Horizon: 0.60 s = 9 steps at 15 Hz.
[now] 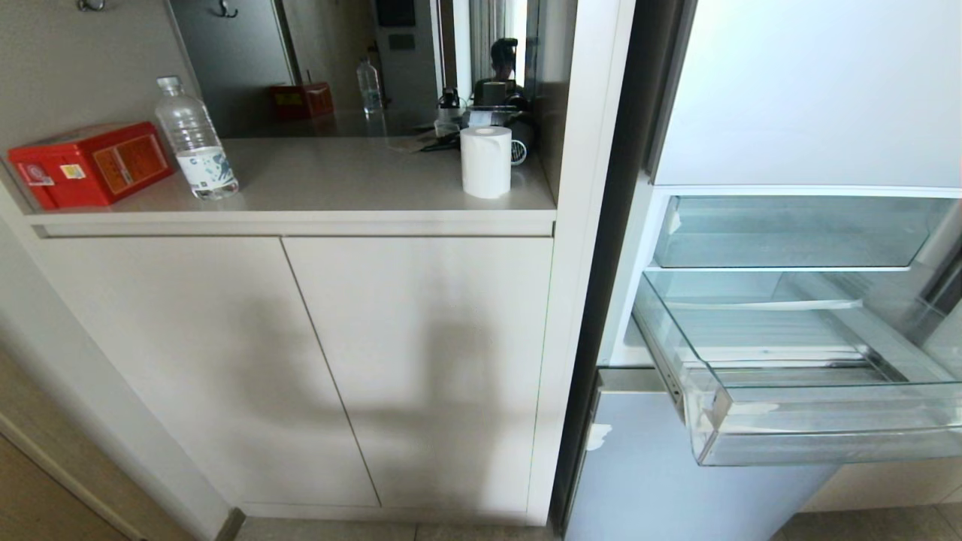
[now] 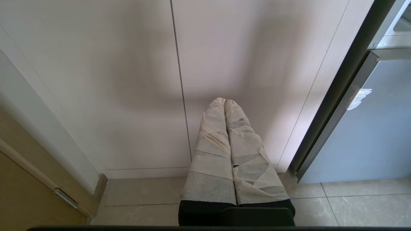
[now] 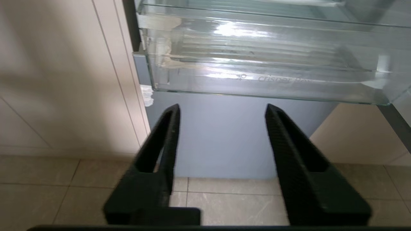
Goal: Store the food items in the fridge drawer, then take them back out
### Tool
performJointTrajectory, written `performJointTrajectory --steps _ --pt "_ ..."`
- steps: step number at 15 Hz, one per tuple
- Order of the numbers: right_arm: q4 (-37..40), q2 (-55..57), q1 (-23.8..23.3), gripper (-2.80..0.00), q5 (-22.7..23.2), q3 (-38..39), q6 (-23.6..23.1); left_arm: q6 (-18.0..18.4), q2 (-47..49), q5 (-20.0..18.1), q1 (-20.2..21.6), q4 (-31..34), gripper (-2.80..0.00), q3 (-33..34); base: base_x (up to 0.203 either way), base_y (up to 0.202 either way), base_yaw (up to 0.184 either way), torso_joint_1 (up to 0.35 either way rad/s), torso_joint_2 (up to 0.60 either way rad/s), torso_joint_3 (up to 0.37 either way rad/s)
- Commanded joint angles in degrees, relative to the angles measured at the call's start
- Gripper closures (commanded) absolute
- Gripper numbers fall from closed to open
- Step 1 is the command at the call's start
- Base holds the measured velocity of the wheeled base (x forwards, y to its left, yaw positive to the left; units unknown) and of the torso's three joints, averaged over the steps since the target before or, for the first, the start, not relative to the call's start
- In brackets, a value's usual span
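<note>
The fridge drawer [image 1: 827, 443] is pulled out at the right. It is clear plastic with a ribbed floor and white tape at its front left corner. No fruit shows inside it, and the food items are out of view. My right gripper [image 3: 221, 107] hangs just below and in front of the fridge drawer [image 3: 257, 64]. Its black fingers are open with nothing between them. My left gripper [image 2: 224, 101] is parked low before the cabinet doors, its tape-wrapped fingers shut and empty. Neither arm shows in the head view.
A second clear drawer [image 1: 789, 233] sits in the fridge above the open one. The grey-blue lower fridge door [image 3: 231, 138] is closed beneath. On the counter [image 1: 338, 180] to the left stand a red box [image 1: 90, 161], a water bottle [image 1: 194, 143] and a paper roll [image 1: 485, 161].
</note>
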Motion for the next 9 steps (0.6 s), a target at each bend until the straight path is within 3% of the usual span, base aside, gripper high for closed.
performJointTrajectory --steps 1,4,6,9 --pt "3.1 -4.8 -1.4 0.00 3.7 0.0 -0.5 0.0 0.1 0.0 0.0 0.0 0.00 0.0 0.000 0.000 0.000 0.000 0.00 0.000" --pt "9.2 -13.3 -2.4 0.00 6.9 -0.4 -3.0 0.0 0.1 0.0 0.0 -0.1 0.00 0.0 0.000 0.000 0.000 0.000 0.00 0.000" --pt "8.8 -14.8 -2.7 0.00 7.0 -0.1 -6.0 0.0 0.0 0.0 0.0 -0.1 0.00 0.1 0.000 0.000 0.000 0.000 0.00 0.000" --pt "8.9 -14.7 -2.8 0.00 7.1 0.0 -5.6 0.0 0.1 0.0 0.0 -0.1 0.00 0.0 0.000 0.000 0.000 0.000 0.00 0.000"
